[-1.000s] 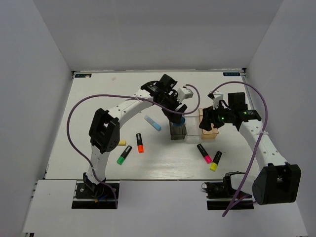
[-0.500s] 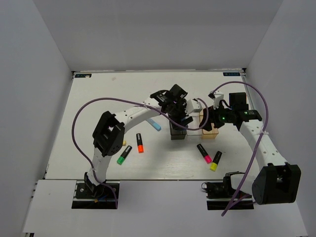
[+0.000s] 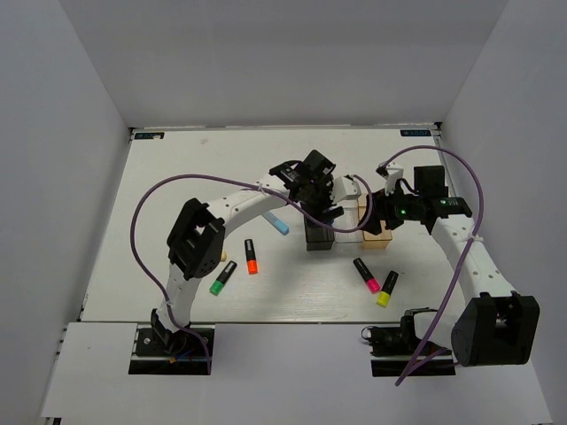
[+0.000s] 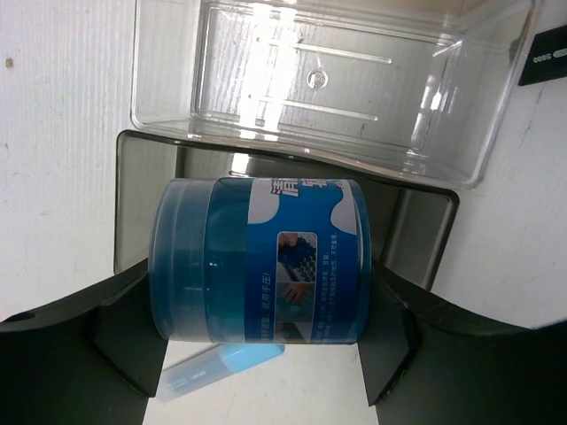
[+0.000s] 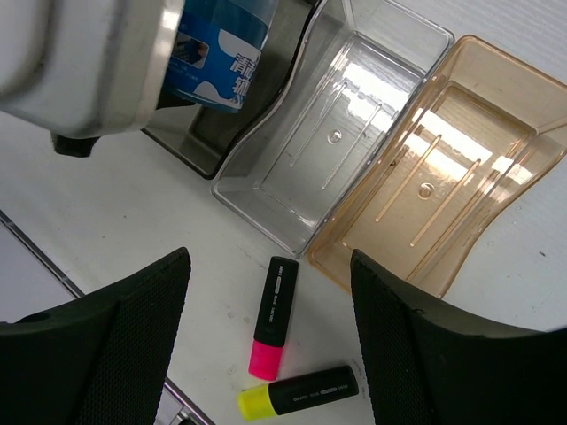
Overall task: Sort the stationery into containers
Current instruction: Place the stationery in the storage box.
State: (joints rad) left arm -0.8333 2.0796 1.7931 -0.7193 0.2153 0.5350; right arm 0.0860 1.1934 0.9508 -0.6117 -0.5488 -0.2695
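My left gripper (image 4: 261, 274) is shut on the blue gel jar (image 4: 261, 261), a blue labelled cylinder lying sideways between the jaws. It hangs over the smoky dark-grey container (image 4: 133, 204), with the clear container (image 4: 310, 80) beyond; both look empty. The light-blue stick (image 4: 221, 367) lies on the table below the jar. My right gripper (image 5: 268, 261) is open above the tan-orange container, near a pink-capped marker (image 5: 273, 319) and a yellow-capped marker (image 5: 301, 392). From above, the left gripper (image 3: 323, 208) hides the jar over the row of containers (image 3: 321, 237).
An orange-capped marker (image 3: 251, 257) and a green-capped marker (image 3: 222, 278) lie on the table left of the containers. The light-blue stick (image 3: 277, 225) rests just left of the dark container. Purple cables loop over both arms. White walls enclose the table.
The left arm shifted a little and turned with the blue jar, over the dark container. The right arm barely moved.
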